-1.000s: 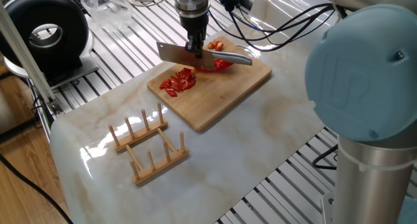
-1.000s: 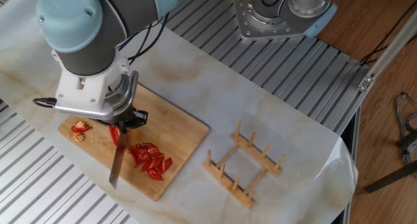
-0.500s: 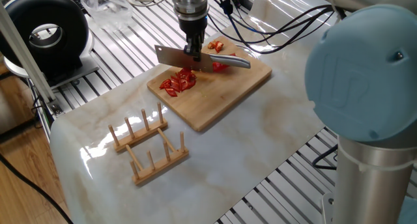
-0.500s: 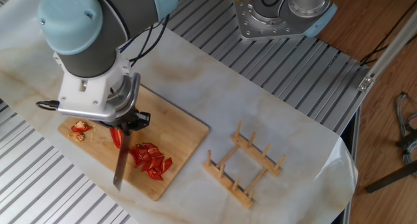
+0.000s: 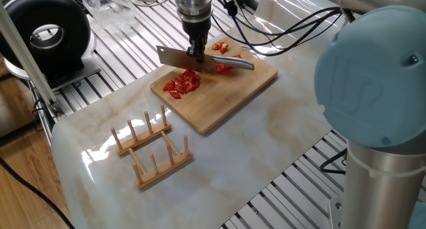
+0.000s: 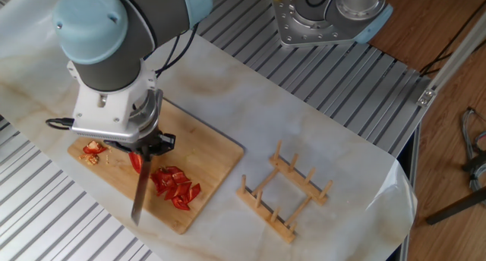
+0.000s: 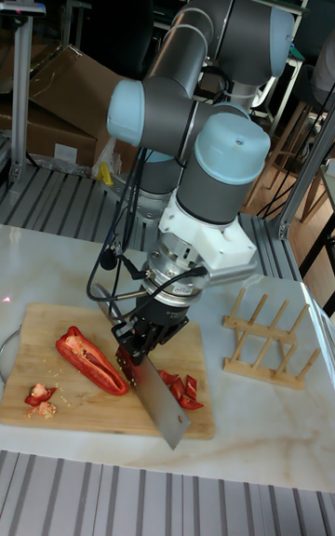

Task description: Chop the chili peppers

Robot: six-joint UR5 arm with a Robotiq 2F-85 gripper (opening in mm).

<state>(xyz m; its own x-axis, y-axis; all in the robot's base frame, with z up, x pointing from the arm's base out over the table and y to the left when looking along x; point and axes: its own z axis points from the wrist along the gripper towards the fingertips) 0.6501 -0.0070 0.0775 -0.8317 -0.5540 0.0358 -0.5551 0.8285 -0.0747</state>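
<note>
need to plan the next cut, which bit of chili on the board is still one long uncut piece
The long chili half beside the knife, lying between the pile of cut bits and the small scraps at the board's far end.

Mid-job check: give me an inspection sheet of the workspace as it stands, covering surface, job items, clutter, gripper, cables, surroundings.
Surface: marble-look table top with a wooden cutting board on it.
Job's things: one long uncut chili pepper half on the board; a pile of cut red pieces beside it; a few small scraps at the board's far end.
Knife: cleaver held with the blade above the board, between the uncut half and the cut pile.
Clutter: wooden peg rack on the table, apart from the board.
Gripper: gripper shut on the cleaver's blade.
Cables: black cables run behind the board.
Surroundings: slatted metal frame; black round device off the table.
</note>
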